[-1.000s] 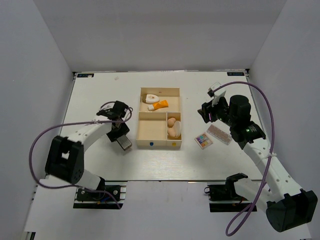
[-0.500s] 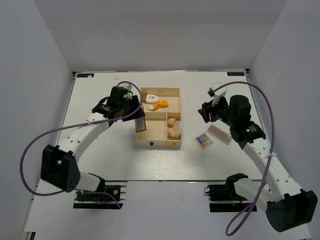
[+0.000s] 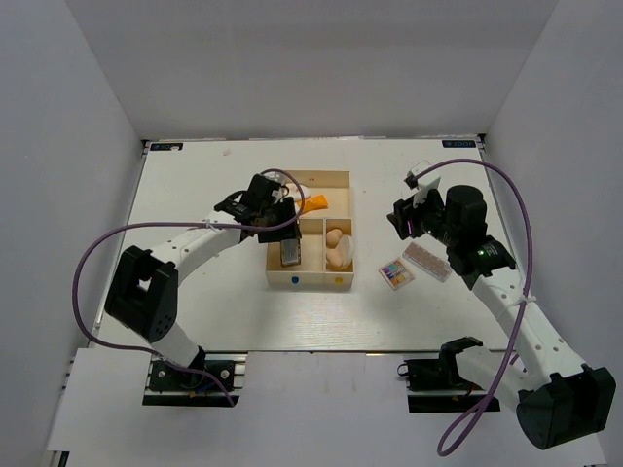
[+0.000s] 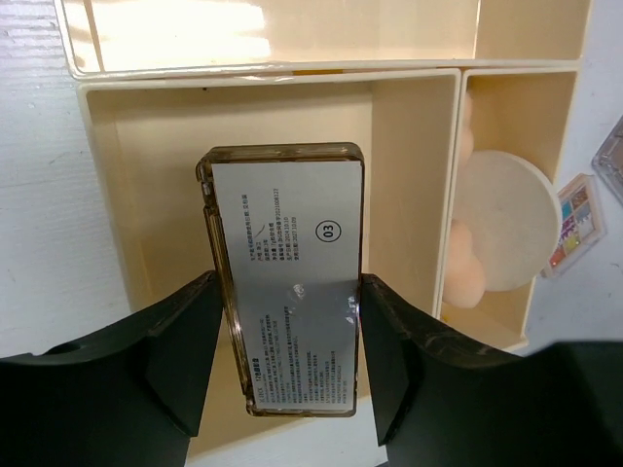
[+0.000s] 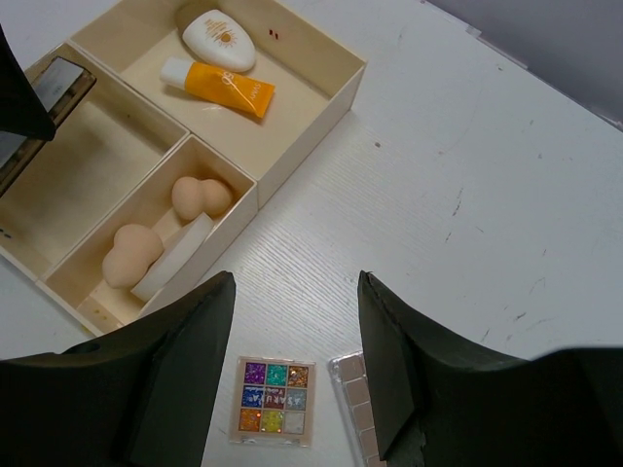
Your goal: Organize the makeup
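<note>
Palette [image 4: 282,243], label up, sits clamped flat in left gripper [image 4: 289,331] over seven-o'clock compartment of wooden box [image 3: 316,280], apparently for release there; right gripper [image 5: 295,321] gapes empty above multicoloured palette [image 5: 272,399] at four o'clock.

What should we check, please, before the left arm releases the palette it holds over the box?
1. The labelled palette is clamped by the left tool: ok.
2. It sits within the walls of the near-left compartment of the wooden box: ok.
3. It touches the compartment floor: cannot tell.
4. The right tool is open and apart from the box: ok.
5. The multicoloured palette is inside the box: not ok, it lies on the table.
</note>
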{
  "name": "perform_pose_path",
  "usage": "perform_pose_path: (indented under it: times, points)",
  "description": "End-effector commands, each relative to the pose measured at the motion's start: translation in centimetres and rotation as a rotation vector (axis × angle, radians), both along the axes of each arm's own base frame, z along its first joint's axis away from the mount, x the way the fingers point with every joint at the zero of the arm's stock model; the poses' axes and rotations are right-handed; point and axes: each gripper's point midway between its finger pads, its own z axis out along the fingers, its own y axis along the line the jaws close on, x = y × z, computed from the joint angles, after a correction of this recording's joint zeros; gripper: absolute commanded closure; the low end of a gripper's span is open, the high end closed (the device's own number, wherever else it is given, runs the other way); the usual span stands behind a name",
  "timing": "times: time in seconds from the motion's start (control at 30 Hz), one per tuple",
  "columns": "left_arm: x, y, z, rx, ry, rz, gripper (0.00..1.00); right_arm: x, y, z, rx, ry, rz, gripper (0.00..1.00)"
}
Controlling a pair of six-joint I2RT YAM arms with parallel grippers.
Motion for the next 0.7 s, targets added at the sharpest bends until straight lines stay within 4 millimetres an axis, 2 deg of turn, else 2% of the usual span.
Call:
perform_pose_path:
  times: [0.0,0.13,0.2,0.33,0.4,0.53,0.57,0.6,0.63,0.67]
  points:
    - [1.3,-0.5,2.0,-0.004,-0.068,0.027,0.33,0.5,-0.2,0.3,0.004,-0.023,-0.013,0.4]
    - [1.5,-0.5,2.2,0.033,-0.086,0.036,0.28,0.6,-0.3,0.2,0.0,-0.023,-0.016,0.4]
    - [1.5,-0.4,2.3,0.037,-0.087,0.037,0.23,0.6,-0.4,0.0,-0.002,-0.016,-0.019,0.4]
    - [1.6,-0.7,3.5,0.023,-0.103,0.025,0.21,0.6,-0.4,-0.6,-0.017,0.011,-0.008,0.39]
    - [1.4,-0.7,4.6,0.01,-0.12,0.018,0.21,0.7,-0.6,-1.0,-0.034,0.026,-0.015,0.34]
    - [0.3,-1.0,9.0,-0.032,-0.232,-0.103,0.18,1.3,-2.9,-2.9,-0.169,0.059,-0.086,0.25]
    - [-0.8,-1.2,9.1,-0.055,-0.24,-0.164,0.18,1.0,-3.5,-4.3,-0.209,0.104,-0.095,0.23]
    - [-2.0,-1.1,11.4,-0.088,-0.312,-0.218,0.15,1.1,-4.2,-5.2,-0.248,0.124,-0.114,0.23]
    - [-2.8,-0.9,12.2,-0.081,-0.369,-0.29,0.13,1.1,-4.9,-6.2,-0.29,0.147,-0.12,0.23]
    - [-3.7,-0.4,11.6,-0.077,-0.386,-0.305,0.07,0.8,-5.5,-8.3,-0.334,0.221,-0.118,0.23]
